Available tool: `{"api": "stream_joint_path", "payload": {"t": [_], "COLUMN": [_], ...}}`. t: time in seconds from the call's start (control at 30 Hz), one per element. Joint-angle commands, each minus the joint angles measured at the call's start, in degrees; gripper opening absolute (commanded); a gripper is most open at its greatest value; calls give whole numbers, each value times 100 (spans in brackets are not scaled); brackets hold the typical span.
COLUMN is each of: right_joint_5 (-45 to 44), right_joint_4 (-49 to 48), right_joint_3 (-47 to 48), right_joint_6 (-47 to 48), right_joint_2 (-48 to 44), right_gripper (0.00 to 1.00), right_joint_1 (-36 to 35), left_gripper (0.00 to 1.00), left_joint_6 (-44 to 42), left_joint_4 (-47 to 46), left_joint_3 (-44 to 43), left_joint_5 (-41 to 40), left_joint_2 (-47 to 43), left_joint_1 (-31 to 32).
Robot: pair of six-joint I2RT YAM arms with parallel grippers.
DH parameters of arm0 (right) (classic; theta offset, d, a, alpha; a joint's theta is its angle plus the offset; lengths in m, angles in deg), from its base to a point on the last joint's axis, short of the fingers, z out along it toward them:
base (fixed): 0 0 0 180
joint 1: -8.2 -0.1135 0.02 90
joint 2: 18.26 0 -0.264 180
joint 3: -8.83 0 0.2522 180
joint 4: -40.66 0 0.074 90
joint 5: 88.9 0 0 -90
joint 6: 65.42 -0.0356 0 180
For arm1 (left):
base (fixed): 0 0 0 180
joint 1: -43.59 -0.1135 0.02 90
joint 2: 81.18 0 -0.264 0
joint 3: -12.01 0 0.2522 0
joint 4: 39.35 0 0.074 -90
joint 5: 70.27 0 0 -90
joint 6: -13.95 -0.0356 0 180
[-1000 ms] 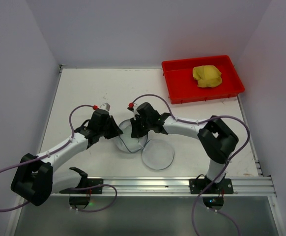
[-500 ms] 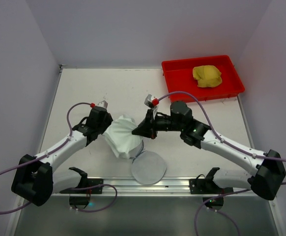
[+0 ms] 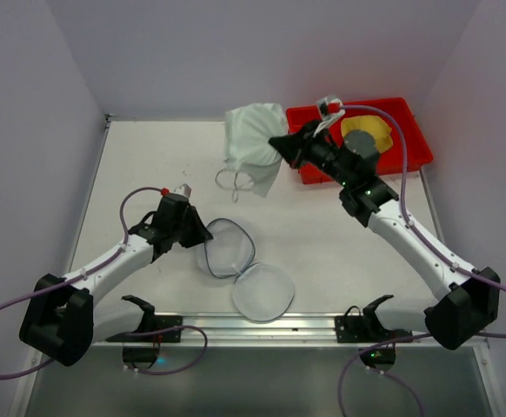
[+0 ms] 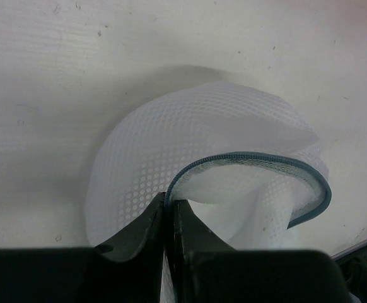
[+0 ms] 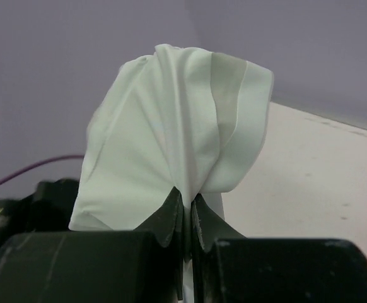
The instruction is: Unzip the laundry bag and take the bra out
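Observation:
The laundry bag lies open near the table's front, its two white mesh halves spread apart, edged by a blue-grey zipper band. My left gripper is shut on the rim of the far half; the left wrist view shows the zipper edge running into the shut jaws. My right gripper is shut on the pale bra and holds it high over the back of the table, left of the red tray. Its thin straps hang down. In the right wrist view the bra bunches above the shut fingers.
A red rectangular tray stands at the back right with a yellow cloth in it, partly behind my right arm. Grey walls close in the table on three sides. A metal rail runs along the near edge.
My right gripper has pulled the bra out of the bag and carried it up and back toward the red tray. The emptied bag's far half still stands open. My left gripper has stayed on the bag's rim.

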Motion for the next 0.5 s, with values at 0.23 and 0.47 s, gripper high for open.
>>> {"api": "stream_joint_path", "payload": {"t": [0.23,0.47], "right_joint_5": [-914,-887], "right_joint_4": [1019,1582], "right_joint_3": [2404,3620], "right_joint_6": [103,-256], "right_joint_2": [2135,4087], "right_gripper": [0,0], "right_joint_1": [2185,2802], "left_gripper": [12,12], "left_joint_6": [-65,-100], "left_joint_4": [-213,-169], "left_joint_3": [-137,-357], "left_joint_5": [145,154], "left_joint_2": [6,120], "left_joint_1": [-54,-63]}}
